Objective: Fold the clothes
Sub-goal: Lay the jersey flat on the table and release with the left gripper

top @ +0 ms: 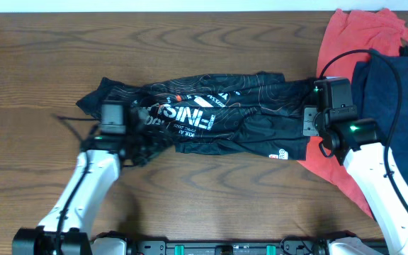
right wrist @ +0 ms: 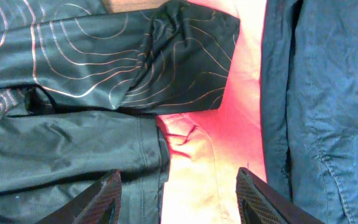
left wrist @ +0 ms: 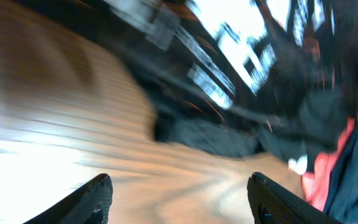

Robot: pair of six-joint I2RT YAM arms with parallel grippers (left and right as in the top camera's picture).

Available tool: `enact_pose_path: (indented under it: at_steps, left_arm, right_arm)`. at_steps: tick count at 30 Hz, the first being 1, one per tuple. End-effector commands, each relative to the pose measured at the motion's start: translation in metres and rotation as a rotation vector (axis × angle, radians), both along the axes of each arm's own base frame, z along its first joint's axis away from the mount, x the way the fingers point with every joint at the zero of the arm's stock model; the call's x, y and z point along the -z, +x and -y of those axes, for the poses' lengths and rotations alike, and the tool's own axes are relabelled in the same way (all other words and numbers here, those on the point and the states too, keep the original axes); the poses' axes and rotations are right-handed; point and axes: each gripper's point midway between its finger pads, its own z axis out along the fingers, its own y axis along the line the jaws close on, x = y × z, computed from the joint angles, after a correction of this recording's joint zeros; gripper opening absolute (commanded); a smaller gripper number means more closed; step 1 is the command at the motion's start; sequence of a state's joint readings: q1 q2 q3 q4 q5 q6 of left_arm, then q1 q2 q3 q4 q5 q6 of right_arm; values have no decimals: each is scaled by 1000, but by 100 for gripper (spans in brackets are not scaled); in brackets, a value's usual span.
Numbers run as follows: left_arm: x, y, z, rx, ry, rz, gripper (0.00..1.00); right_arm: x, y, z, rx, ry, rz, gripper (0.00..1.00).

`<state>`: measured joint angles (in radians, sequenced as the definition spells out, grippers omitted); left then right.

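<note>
The black jersey [top: 211, 113] with orange-and-white contour lines and white logos lies bunched lengthwise across the middle of the wooden table. My left gripper [top: 127, 142] is open and empty at the jersey's left end, over bare wood [left wrist: 179, 199]; the left wrist view is blurred, with the jersey [left wrist: 229, 81] beyond the fingers. My right gripper [top: 310, 120] is open and empty at the jersey's right end. In the right wrist view its fingers [right wrist: 178, 199] straddle the jersey's hem [right wrist: 73, 155] and the coral-red garment [right wrist: 197, 162].
A coral-red garment [top: 346, 35] lies at the right under the jersey's right end. A navy-blue garment [top: 402, 92] lies over it at the far right, also in the right wrist view [right wrist: 328, 93]. Bare wood table [top: 190, 42] surrounds the jersey.
</note>
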<state>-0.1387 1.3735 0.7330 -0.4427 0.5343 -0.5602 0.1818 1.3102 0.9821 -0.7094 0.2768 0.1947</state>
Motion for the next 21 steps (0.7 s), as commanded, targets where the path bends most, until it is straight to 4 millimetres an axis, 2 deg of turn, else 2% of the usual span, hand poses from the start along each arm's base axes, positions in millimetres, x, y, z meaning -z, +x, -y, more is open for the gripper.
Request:
enact_pose_path:
  at_steps: [1, 4, 6, 9, 13, 14, 15, 16, 17, 18, 19, 21]
  left_arm:
    - [17, -7, 26, 20, 28, -43, 71]
    - [28, -7, 58, 60, 8, -46, 72]
    - [43, -7, 67, 44, 35, -69, 72]
    - [68, -9, 65, -23, 102, -123, 72]
    - [88, -10, 57, -67, 146, -170, 71]
    - [90, -9, 55, -74, 150, -175, 67]
    - [91, -8, 52, -81, 154, -176, 57]
    - [90, -7, 50, -89, 155, -175, 34]
    - [89, -4, 46, -100, 153, -172, 19]
    - [88, -2, 43, -113, 151, -170, 9]
    - [86, 1, 38, -125, 150, -167, 6]
    - [83, 4, 26, -146, 154, -167, 6]
  right_arm:
    - [3, 1, -1, 9, 25, -9, 60]
    - [3, 1, -1, 8, 25, -9, 61]
    - [3, 1, -1, 9, 25, -10, 63]
    - [3, 0, -1, 8, 24, -14, 64]
    - [4, -1, -1, 9, 23, -19, 64]
    - [4, -1, -1, 9, 23, -19, 64]
    - [4, -1, -1, 9, 23, -19, 64]
    - [4, -1, -1, 9, 23, -19, 64]
    - [4, -1, -1, 9, 23, -18, 64]
    - [4, -1, -1, 9, 23, -18, 64]
    - [4, -1, -1, 9, 23, -18, 64]
    - [4, -1, 0, 10, 23, -18, 64]
